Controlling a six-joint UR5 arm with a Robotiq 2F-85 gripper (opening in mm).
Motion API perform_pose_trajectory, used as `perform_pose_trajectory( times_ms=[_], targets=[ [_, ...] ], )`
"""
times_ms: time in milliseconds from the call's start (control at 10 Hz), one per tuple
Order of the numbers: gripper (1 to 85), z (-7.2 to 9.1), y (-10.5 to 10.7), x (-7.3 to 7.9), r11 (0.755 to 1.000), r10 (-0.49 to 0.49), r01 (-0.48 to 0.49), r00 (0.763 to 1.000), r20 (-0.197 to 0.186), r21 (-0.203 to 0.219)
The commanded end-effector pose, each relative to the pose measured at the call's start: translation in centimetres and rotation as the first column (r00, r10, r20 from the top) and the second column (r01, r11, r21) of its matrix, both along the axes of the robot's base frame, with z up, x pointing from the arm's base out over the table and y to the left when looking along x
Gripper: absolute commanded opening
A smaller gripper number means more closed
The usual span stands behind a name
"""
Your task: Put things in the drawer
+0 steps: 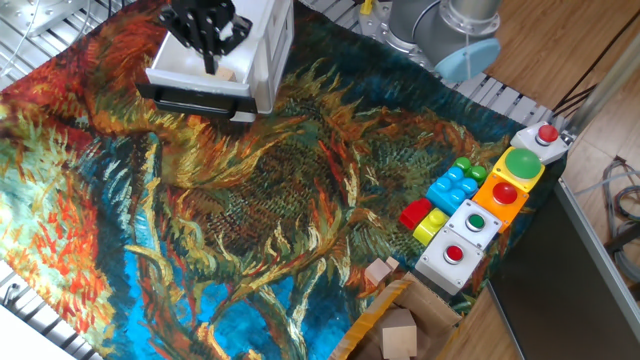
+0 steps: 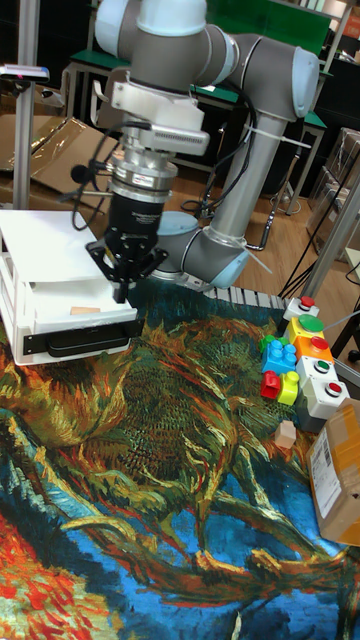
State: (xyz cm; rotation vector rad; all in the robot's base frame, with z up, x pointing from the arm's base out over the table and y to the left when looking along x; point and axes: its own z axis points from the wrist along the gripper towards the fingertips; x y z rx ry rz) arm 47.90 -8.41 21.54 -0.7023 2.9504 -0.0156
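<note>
Nearest the fixed camera, at the bottom edge, a brown cardboard box (image 1: 420, 325) is sitting open with one pale wood cube (image 1: 398, 334) showing inside it. Just beyond it, one more pale cube (image 1: 379, 272) is lying on the painted cloth (image 1: 250, 200) covering the counter, beside the box and near the button panel.

Along the right edge, five button boxes (image 1: 497, 208) are standing in a row, with a cluster of coloured toy bricks (image 1: 445, 193) touching their left side: blue, green, red and yellow ones.

Mid-cloth, a wide stretch is lying bare between the bricks and the cabinet, giving free room for travel.

At the far left, one white cabinet (image 1: 265, 50) is standing with its dark-fronted drawer (image 1: 195, 98) pulled out toward the camera. A third pale cube (image 1: 226, 73) is resting inside the drawer; in the tall view it shows as a tan piece (image 2: 85, 311) in the drawer opening.

Above the drawer, the gripper (image 1: 210, 62) is hanging point-down, its jaws drawn close together with little gap showing, holding nothing; the tips are hanging well above the drawer cube, clear of it.
</note>
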Motion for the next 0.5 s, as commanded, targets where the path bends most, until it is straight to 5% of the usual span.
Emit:
perform_pose_trajectory(
  times_ms=[0,200,400],
  targets=[
    [1.3,-0.1,0.7,-0.3,0.999,0.030,-0.030,0.999,-0.011,-0.014],
    [1.3,-0.1,-0.4,-0.2,0.997,0.044,-0.044,0.999,-0.010,-0.058],
    [1.3,-0.1,0.3,0.6,0.997,0.050,-0.050,0.999,-0.001,-0.056]
  ],
)
